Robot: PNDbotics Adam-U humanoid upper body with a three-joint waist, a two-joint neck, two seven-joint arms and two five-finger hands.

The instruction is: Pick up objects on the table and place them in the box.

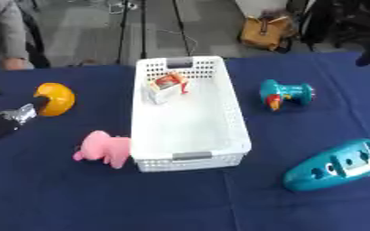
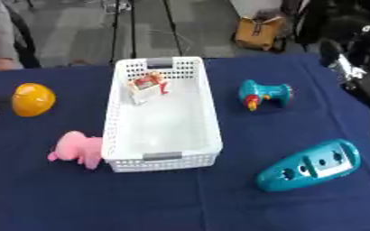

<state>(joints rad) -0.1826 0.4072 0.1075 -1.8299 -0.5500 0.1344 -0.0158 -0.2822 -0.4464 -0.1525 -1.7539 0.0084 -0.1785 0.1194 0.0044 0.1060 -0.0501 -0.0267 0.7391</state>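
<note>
A grey floor with stand legs and a tan bag runs behind a table (image 1: 180,203) covered in dark blue cloth. In the left eye view, a white perforated box (image 1: 190,155) sits mid-table with its long side running away from the camera, and one item, a small white-and-red carton (image 1: 166,85), already lies in its far end. Four things remain on the cloth: an orange rounded object (image 1: 55,99) well to the left, a pink plush toy (image 1: 105,149) touching the box's near left corner, a small teal toy (image 1: 287,93) to the right, and a larger teal boat-shaped toy (image 1: 336,165) near the right front. The left arm enters at the left edge beside the orange object, yet its hand is hidden, so I cannot tell whether the fingers are spread or curled. In the right eye view, the right arm (image 2: 358,63) shows as a dark shape with silver parts at the upper right, above the table's edge; its hand cannot be made out either. By my judgement the task is barely begun, with one piece boxed and four to go, the orange object looking like the next candidate.
</note>
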